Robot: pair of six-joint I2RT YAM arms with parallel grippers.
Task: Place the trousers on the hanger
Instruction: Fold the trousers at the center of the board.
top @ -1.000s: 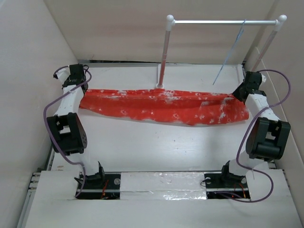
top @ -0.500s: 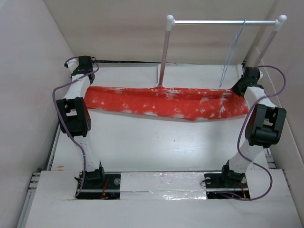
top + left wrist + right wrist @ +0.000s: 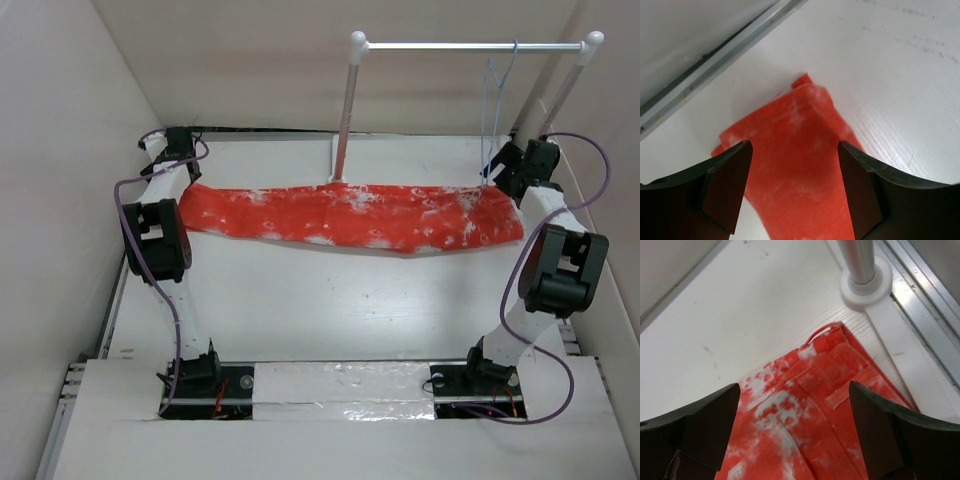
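Observation:
The red-orange trousers (image 3: 350, 215) lie stretched out flat across the far half of the table, left to right. My left gripper (image 3: 183, 172) hovers over their left end, open; in the left wrist view the leg end (image 3: 795, 130) lies on the table below the spread fingers (image 3: 725, 185). My right gripper (image 3: 505, 172) is open over the right end, where the waistband with a belt loop (image 3: 832, 365) shows between its fingers (image 3: 880, 430). The thin pale hanger (image 3: 490, 110) hangs from the crossbar, just behind the right gripper.
The white rail stand has a metal crossbar (image 3: 470, 46), a left pole (image 3: 345, 120) behind the trousers and a right pole base (image 3: 862, 282) close to the waistband. Enclosure walls close in on both sides, with an aluminium edge strip (image 3: 715, 55) near the left gripper.
Both grippers have opened and let go of the trousers' ends, which now lie flat. Both arms reached farther back. The hanger has swung from slanted to nearly upright.

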